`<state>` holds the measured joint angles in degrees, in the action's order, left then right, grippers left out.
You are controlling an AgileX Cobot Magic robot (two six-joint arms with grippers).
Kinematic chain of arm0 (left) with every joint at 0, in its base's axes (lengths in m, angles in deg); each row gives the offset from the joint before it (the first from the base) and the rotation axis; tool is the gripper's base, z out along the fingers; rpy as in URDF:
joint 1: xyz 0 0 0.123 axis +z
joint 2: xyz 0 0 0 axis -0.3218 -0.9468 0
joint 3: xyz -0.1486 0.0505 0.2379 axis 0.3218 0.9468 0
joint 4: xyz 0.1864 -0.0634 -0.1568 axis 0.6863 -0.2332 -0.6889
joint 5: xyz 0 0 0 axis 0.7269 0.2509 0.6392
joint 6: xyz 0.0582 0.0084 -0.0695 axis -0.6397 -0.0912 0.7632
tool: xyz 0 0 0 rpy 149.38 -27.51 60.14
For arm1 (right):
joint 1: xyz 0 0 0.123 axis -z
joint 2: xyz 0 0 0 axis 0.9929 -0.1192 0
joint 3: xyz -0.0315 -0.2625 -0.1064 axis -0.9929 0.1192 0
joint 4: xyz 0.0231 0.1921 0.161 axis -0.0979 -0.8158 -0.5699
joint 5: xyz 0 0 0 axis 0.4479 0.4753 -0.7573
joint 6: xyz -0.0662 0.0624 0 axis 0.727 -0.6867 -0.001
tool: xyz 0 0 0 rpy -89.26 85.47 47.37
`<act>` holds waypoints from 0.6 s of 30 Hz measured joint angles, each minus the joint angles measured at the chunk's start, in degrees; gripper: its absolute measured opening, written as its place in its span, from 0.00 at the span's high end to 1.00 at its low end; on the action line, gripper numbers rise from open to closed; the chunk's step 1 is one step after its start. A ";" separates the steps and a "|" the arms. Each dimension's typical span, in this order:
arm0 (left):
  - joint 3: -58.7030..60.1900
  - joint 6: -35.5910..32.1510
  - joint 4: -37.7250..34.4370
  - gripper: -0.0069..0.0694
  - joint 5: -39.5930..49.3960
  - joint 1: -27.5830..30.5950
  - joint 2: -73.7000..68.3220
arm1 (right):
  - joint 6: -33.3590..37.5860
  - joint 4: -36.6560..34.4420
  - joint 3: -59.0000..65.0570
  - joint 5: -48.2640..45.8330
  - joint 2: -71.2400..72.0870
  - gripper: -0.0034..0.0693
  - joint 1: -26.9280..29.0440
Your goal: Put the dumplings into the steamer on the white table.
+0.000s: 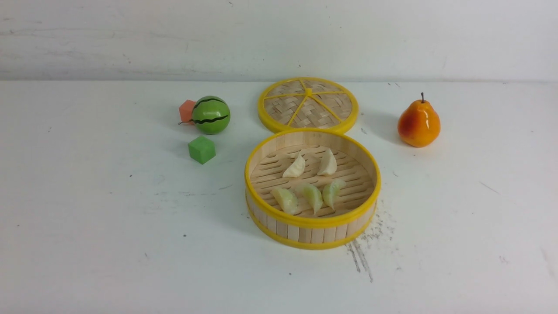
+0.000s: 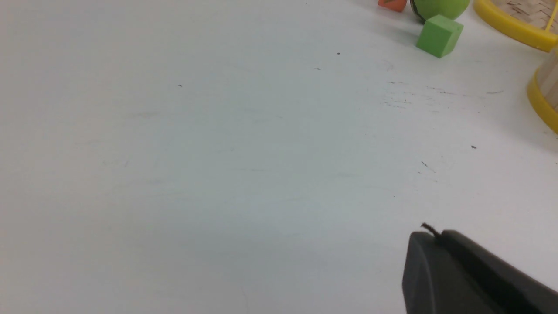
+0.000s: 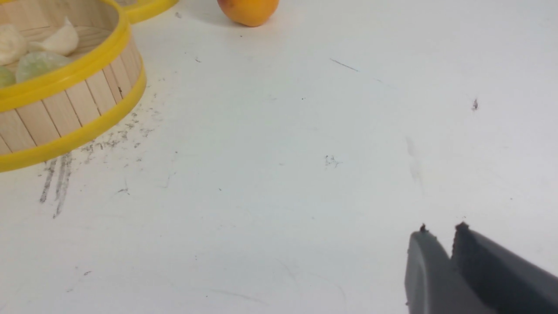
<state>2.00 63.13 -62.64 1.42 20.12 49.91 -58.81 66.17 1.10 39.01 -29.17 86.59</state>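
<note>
5 dumplings point(image 1: 307, 183) in steamer point(image 1: 312, 226): 2 white, 3 green.

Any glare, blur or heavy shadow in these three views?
Front view: even, soft light; faint shadows left of the pear and the steamer; sharp. Left wrist view: the white table looks washed out and bluish, the near jaws soft. Right wrist view: table scuffs crisp, no glare.
</note>
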 joint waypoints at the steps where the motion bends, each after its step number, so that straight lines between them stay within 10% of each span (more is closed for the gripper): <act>1: 0.00 0.00 0.00 0.93 0.00 0.00 0.00 | 0.00 0.00 0.00 0.00 0.00 0.83 0.00; 18: 0.00 -0.02 0.36 0.93 0.00 0.00 0.00 | 0.00 0.00 0.00 0.00 0.00 0.79 0.00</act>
<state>2.00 63.11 -62.28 1.42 20.12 49.91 -58.81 66.17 1.10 39.01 -29.17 86.59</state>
